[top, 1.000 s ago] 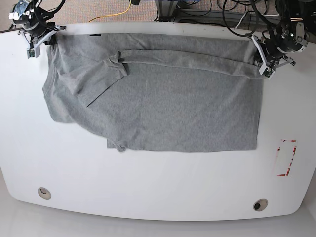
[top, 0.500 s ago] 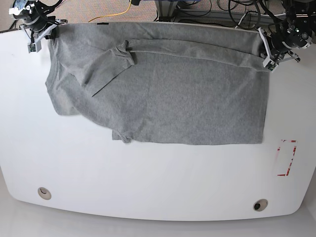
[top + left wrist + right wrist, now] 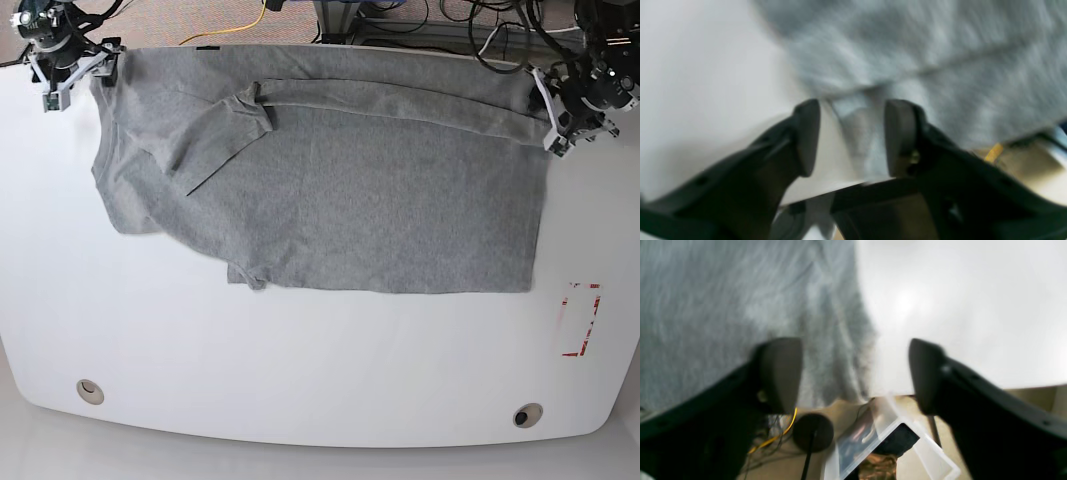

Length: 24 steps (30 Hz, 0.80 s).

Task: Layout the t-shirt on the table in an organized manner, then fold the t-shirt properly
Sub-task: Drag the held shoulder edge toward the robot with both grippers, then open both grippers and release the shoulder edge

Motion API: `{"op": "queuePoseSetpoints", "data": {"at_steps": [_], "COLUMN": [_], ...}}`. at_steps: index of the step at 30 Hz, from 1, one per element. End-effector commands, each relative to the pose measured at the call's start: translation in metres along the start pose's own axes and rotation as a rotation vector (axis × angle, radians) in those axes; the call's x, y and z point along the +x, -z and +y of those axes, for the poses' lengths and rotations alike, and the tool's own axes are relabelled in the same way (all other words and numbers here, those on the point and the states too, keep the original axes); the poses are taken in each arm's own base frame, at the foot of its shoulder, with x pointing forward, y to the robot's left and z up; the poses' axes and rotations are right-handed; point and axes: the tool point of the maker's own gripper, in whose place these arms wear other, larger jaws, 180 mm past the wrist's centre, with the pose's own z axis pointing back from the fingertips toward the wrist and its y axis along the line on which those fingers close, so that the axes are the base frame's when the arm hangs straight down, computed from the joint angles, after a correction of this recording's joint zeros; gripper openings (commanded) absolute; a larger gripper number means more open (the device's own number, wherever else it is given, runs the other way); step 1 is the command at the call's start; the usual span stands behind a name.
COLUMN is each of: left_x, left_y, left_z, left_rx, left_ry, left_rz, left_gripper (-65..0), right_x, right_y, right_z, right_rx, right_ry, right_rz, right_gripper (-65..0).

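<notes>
Left wrist view: one left gripper (image 3: 851,136), its two dark fingers (image 3: 805,136) standing apart. Between them a narrow strip of the t-shirt (image 3: 923,50) hangs loose, not pinched by either pad so far as the blur lets one see. Grey cloth fills the upper right; the bare white table (image 3: 700,83) fills the left.

Right wrist view: one right gripper (image 3: 855,375), its two fingers spread wide with nothing between them. The t-shirt (image 3: 723,306) covers the left half, its edge running down the middle of the picture; bare table (image 3: 957,306) takes the right half. Below the table's edge lie one yellow cable (image 3: 786,430) and one clear plastic box (image 3: 893,446).

Base view: one t-shirt (image 3: 350,190), spread across the far half of the table (image 3: 300,380), its top edge along the table's far rim. One sleeve is folded over the body at upper left, and a long crease runs along the top. The right gripper (image 3: 60,75) sits at the shirt's far left corner, the left gripper (image 3: 565,120) at its far right corner. The near half of the table is open white surface, bearing two round grommets (image 3: 90,390) near the front rim and one red tape rectangle (image 3: 580,320) at the right, well apart from the shirt's lower hem.
</notes>
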Motion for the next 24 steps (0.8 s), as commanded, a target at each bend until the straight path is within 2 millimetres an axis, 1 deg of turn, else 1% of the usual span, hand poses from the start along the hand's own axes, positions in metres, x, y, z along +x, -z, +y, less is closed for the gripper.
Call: {"op": "queuePoseSetpoints", "data": {"at_steps": [1,2,3,6,7,11,13,14,15,18,19,21,24], "left_x": [0.014,0.026,0.033,0.045,0.052,0.080,0.091,0.102,0.107,0.133,0.142,0.161,0.182], "left_y": [-0.014,-0.018,-0.021,-0.027,-0.030,-0.039,-0.044,-0.048,-0.049,-0.061,-0.063,-0.067,-0.073], "left_z": [0.016,0.019,0.021,0.029,0.033,0.052,0.061,0.068,0.070,0.085,0.087,0.088,0.092], "left_rx": [0.058,0.074,0.085,0.115,0.130,0.191,0.214,0.233,0.241,0.283,0.288,0.292,0.319], "left_ry": [0.027,0.039,0.046,0.059,0.064,0.066,0.063,0.058,0.056,0.048,0.043,0.039,0.052], "left_rz": [-0.041,-0.072,-0.086,-0.098,-0.108,-0.153,-0.170,-0.188,-0.197,-0.246,-0.266,-0.310,-0.345], "left_gripper": [-34.2,-34.2,-34.0,-34.0,-34.2,-34.3,-34.3,-34.3,-34.3,-34.3,-34.3,-34.3,-34.3], "right_x": [0.026,0.037,0.042,0.056,0.063,0.097,0.113,0.125,0.130,0.162,0.172,0.185,0.204], "right_y": [-0.014,-0.019,-0.021,-0.025,-0.026,-0.028,-0.027,-0.024,-0.023,-0.016,-0.011,-0.001,0.016], "right_z": [-0.008,-0.009,-0.009,-0.009,-0.010,-0.023,-0.025,-0.026,-0.026,-0.030,-0.028,-0.026,-0.022], "right_rx": [-0.047,-0.062,-0.068,-0.084,-0.093,-0.127,-0.132,-0.129,-0.127,-0.108,-0.090,-0.064,-0.035], "right_ry": [-0.035,-0.046,-0.053,-0.068,-0.073,-0.099,-0.093,-0.079,-0.074,-0.052,-0.051,-0.056,-0.069], "right_rz": [-0.077,-0.108,-0.120,-0.142,-0.150,-0.183,-0.211,-0.238,-0.248,-0.311,-0.323,-0.324,-0.314], "right_gripper": [-10.1,-9.0,-8.7,-8.7,-8.7,-8.7,-8.7,-8.7,-8.7,-8.7,-8.7,-8.7,-8.7]}}
